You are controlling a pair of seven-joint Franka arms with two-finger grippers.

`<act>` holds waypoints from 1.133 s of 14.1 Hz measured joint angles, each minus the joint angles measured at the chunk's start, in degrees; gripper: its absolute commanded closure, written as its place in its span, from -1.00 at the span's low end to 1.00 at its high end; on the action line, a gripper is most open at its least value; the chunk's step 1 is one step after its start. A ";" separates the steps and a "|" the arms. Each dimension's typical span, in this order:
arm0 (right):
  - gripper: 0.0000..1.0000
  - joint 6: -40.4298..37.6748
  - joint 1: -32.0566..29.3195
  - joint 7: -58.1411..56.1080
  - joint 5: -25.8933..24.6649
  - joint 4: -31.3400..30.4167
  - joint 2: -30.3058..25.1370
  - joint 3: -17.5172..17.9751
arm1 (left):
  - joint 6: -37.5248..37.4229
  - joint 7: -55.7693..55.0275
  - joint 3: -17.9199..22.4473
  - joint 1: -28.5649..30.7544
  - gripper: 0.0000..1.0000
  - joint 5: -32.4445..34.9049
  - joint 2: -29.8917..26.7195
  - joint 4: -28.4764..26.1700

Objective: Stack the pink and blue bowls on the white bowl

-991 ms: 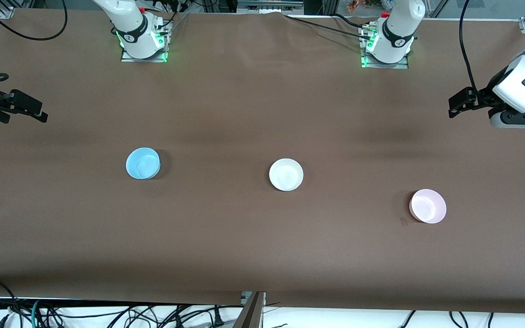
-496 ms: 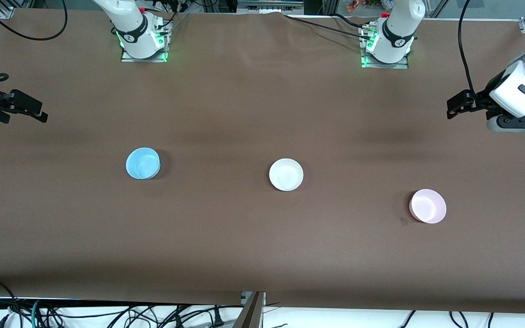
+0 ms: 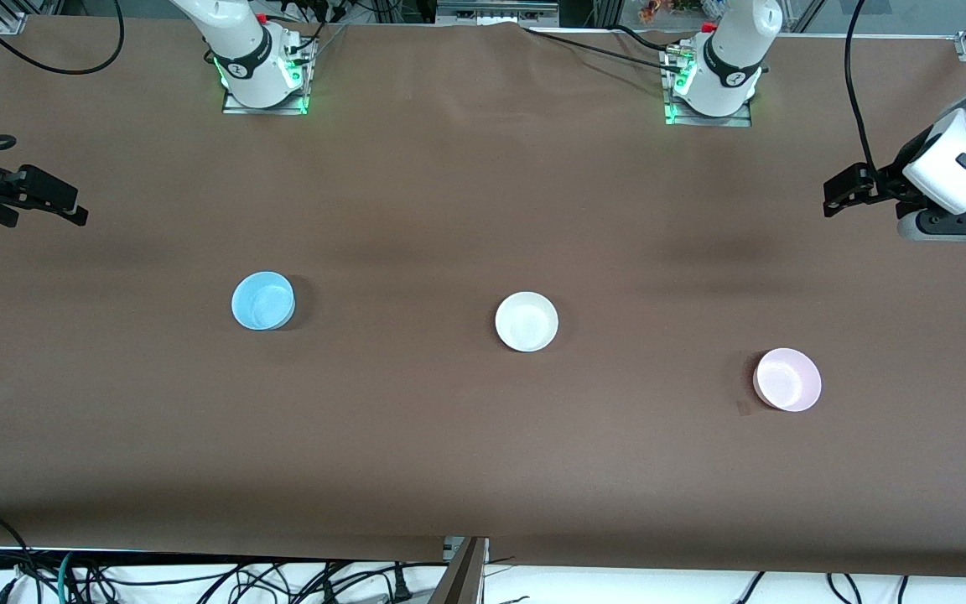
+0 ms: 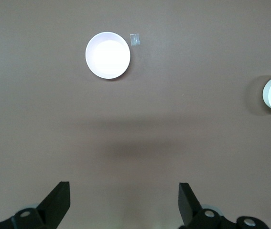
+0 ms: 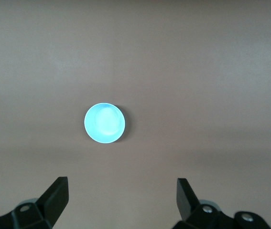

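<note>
Bowls remain unstacked: blue bowl [image 3: 262, 300], white bowl [image 3: 527, 321] and pink bowl [image 3: 787, 379] are set well apart. Left gripper [image 4: 124, 202] and right gripper [image 5: 122, 199] are held wide open and empty over bare table [image 3: 483, 461] at their own ends; both stacking steps are left.

Brown-covered table [image 3: 449, 453], carrying three upright bowls well apart: blue bowl [image 3: 262, 300] toward the right arm's end, white bowl [image 3: 527, 321] in the middle, pink bowl [image 3: 787, 379] toward the left arm's end, nearest the front camera. Small clear scrap [image 4: 135, 40] just beside the pink bowl.
</note>
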 measured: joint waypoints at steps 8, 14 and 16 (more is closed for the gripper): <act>-1.00 0.00 0.00 0.00 0.00 0.00 0.00 0.00 | -2.20 0.00 -0.12 -0.68 -1.00 -0.01 0.04 0.26; -1.00 0.00 0.00 0.00 0.00 0.00 0.00 0.00 | -2.52 0.04 -0.12 -0.72 -1.00 -0.01 0.04 0.27; -1.00 0.00 0.00 0.00 0.00 0.00 0.00 0.00 | -2.53 0.05 -0.12 -0.72 -1.00 -0.01 0.04 0.27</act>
